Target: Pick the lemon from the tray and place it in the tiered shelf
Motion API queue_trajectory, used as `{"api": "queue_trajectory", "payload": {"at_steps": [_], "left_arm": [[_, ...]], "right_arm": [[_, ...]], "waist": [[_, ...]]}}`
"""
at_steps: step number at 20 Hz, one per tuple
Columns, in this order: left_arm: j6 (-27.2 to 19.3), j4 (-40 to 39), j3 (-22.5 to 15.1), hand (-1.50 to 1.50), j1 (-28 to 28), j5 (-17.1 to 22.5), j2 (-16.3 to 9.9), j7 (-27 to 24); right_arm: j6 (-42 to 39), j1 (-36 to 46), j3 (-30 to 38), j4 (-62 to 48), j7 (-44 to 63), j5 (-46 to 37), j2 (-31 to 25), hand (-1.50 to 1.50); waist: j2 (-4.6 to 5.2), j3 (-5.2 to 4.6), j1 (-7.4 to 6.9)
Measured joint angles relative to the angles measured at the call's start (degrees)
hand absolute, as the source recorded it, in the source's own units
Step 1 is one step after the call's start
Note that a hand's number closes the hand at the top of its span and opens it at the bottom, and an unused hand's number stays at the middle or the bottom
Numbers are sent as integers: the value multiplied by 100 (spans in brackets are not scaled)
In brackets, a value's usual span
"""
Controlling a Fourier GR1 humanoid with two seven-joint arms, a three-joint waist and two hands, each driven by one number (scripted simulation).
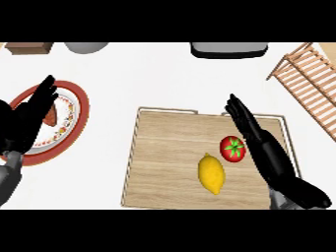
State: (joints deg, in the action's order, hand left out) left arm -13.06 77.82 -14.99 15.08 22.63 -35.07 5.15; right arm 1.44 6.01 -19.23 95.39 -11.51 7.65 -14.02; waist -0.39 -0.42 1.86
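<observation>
The white counter (pixel 163 74) spreads under me, and the biggest thing on it is the wooden tray (pixel 167 162), lying flat right in front of me with thin metal handles at its far edge. Inside it sit two things: the lemon (pixel 212 173), resting on its side near the middle of the tray, and a red tomato (pixel 233 148) with a green star of leaves, just beside the lemon on its far right. At my far right the tiered shelf (pixel 319 88), made of pale wooden slats, runs slantwise along the counter's edge, well apart from the lemon. On my left is a round plate (pixel 77 106) with a red rim and some brownish food on it, mostly hidden under my left hand (pixel 21 120), which hovers there with its fingers straight and relaxed, gripping nothing. My right hand (pixel 261 145) stretches over the tray's right side, fingers extended and released, just beside the tomato and near the lemon, holding neither. Along the far edge I see a grey appliance (pixel 227 49), a grey bowl-like shape (pixel 86 47), and a brown block (pixel 30 47).
</observation>
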Motion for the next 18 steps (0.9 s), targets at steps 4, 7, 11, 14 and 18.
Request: {"api": "queue_trajectory", "payload": {"at_steps": [4, 7, 11, 14, 18], "left_arm": [[-39, 105, 160, 0, 49, -14, 226, -45], [-53, 211, 310, 0, 145, 129, 330, -68], [-32, 293, 344, 0, 116, 255, 490, -92], [-109, 330, 303, 0, 94, 218, 640, -82], [-45, 416, 398, 0, 27, 225, 688, 0]], "right_arm": [[-293, 129, 728, -101, -44, 685, -70, 150], [-298, 301, 1401, -523, 72, 1108, -260, 150], [-409, 266, 1915, -1140, 548, 2206, 138, -150], [-1171, 299, 2290, -1412, 533, 3059, 132, -150], [-2146, 412, 2615, -1631, 659, 3620, -316, -150]], "waist": [[32, 29, -111], [54, 31, -167], [80, 52, -223], [68, 55, -209], [50, 51, -202]]}}
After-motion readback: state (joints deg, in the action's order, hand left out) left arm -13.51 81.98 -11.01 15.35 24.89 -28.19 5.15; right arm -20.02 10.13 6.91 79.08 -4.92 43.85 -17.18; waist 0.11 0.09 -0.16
